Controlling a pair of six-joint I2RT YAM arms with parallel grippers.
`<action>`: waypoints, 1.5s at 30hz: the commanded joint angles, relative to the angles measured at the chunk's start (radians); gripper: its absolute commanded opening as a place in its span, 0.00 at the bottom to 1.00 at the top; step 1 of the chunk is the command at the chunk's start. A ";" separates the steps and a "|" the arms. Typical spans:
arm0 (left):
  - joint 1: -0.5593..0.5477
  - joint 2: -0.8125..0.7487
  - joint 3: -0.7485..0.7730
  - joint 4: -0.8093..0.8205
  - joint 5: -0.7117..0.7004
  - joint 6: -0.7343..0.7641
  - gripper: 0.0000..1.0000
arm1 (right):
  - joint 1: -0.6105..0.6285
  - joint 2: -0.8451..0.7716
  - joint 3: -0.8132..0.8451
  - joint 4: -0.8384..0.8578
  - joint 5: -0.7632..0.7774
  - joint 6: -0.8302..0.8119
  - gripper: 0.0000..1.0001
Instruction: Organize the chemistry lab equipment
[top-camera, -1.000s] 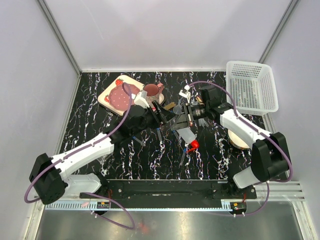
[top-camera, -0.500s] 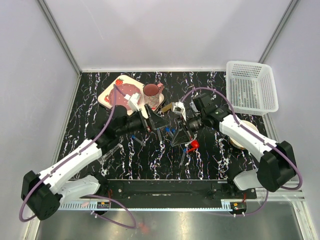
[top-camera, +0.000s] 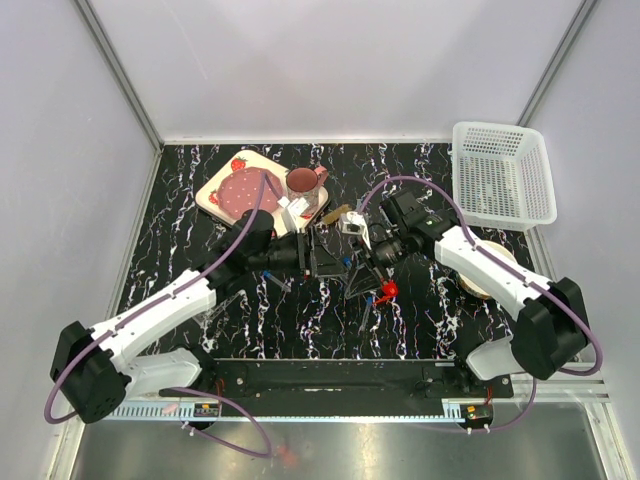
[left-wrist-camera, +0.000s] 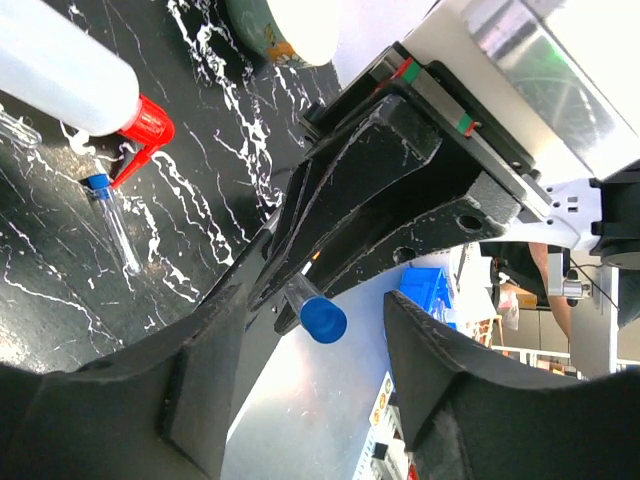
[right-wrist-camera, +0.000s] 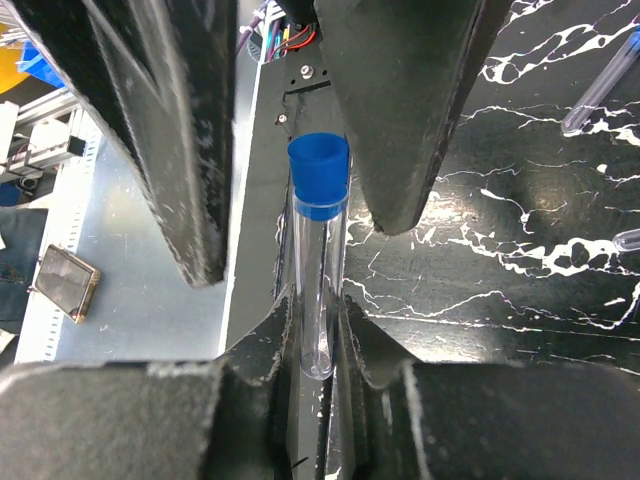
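Observation:
My right gripper (right-wrist-camera: 318, 320) is shut on the lower end of a clear blue-capped tube (right-wrist-camera: 318, 250) and holds it above the table. My left gripper (left-wrist-camera: 315, 312) is open, with its fingers (right-wrist-camera: 170, 130) on either side of the tube's blue cap (left-wrist-camera: 322, 320), not touching it. In the top view the two grippers, left (top-camera: 325, 262) and right (top-camera: 357, 266), meet over the table's middle. The red-capped squeeze bottle (top-camera: 383, 290) lies just below them. Another tube (left-wrist-camera: 115, 225) lies by its spout. I cannot make out the tube rack or the funnel.
A white basket (top-camera: 505, 175) stands at the back right. A strawberry-print tray (top-camera: 212, 192) and a mug (top-camera: 303, 183) stand at the back. A cream bowl (top-camera: 480, 272) sits partly under the right arm. A wooden-handled tool (top-camera: 335, 213) and loose tubes (right-wrist-camera: 600, 90) lie on the table.
Both grippers have moved toward the front of the table. The right one brought the tube toward the front, and the left one's open fingers now flank its cap.

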 joint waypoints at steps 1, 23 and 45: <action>-0.016 0.022 0.057 -0.008 0.020 0.028 0.54 | 0.016 0.010 0.041 -0.018 0.001 -0.040 0.13; -0.025 0.022 0.071 -0.063 -0.041 0.042 0.37 | 0.033 0.030 0.042 -0.048 0.005 -0.075 0.14; -0.010 -0.126 0.069 -0.502 -0.389 0.100 0.02 | 0.040 -0.007 0.058 -0.075 0.126 -0.084 0.84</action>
